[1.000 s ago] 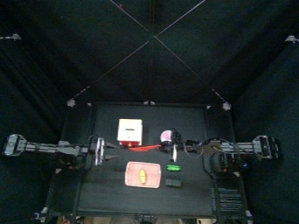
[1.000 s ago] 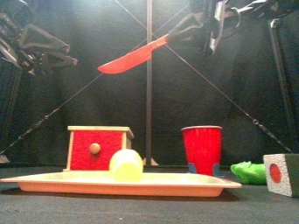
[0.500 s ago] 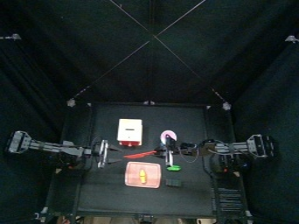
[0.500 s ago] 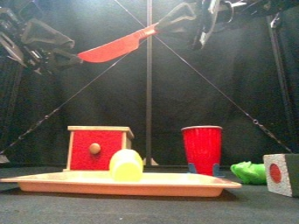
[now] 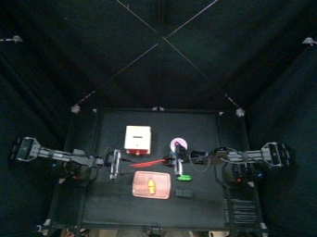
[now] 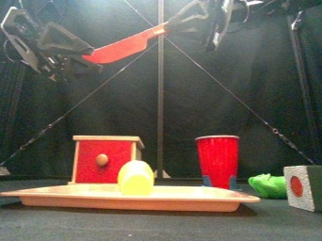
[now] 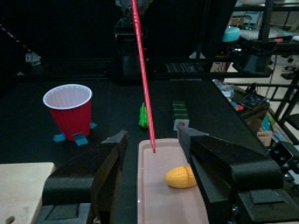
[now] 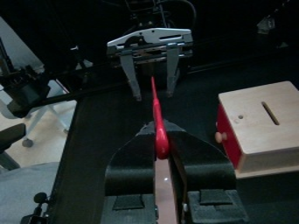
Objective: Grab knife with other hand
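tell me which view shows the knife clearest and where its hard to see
Front view: the knife stands bright red against the dark curtain. Right wrist view: its near end is blurred in the right gripper. Left wrist view: only a thin line. Top view: small, dim.

A small black table was enclosed by black curtains hung on three sides, with thin poles crossed overhead. Past the curtains, cluttered shelving was glimpsed in a lit room, and a pale floor was seen beside the table's edge.
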Controlling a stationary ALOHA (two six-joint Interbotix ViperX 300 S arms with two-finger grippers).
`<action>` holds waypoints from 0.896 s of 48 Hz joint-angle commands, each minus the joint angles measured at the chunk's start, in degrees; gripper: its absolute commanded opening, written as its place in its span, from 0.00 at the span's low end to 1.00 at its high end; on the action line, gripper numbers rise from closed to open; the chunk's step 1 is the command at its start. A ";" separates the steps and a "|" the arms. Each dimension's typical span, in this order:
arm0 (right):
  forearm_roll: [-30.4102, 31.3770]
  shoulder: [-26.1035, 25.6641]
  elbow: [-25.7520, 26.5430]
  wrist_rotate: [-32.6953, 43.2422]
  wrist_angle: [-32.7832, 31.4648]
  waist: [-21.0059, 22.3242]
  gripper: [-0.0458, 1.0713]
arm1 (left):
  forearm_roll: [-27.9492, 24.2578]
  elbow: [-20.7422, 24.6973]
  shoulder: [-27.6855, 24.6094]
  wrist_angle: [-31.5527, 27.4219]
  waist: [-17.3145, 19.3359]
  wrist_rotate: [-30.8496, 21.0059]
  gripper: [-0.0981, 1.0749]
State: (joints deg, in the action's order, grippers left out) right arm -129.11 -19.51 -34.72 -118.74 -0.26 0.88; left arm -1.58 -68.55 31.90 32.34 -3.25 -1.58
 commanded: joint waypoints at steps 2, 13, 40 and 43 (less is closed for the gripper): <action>0.09 -0.79 1.58 0.00 -0.53 0.09 0.33 | 0.09 1.85 -0.88 1.49 0.26 0.09 0.81; 0.00 -0.79 1.58 -0.09 -0.44 0.18 0.33 | 0.18 1.85 -0.97 1.76 0.35 0.09 0.68; -0.18 -0.70 -0.35 0.00 -0.53 0.18 0.33 | 0.70 1.32 0.09 5.19 0.26 0.09 0.43; -0.18 -0.70 -0.53 0.00 -0.53 0.18 0.33 | 0.79 1.14 0.09 5.63 0.35 0.09 0.42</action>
State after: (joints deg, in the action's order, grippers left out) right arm -129.11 -19.60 -35.60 -118.74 -0.44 0.97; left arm -0.88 -68.38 31.73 36.21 -3.08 -1.67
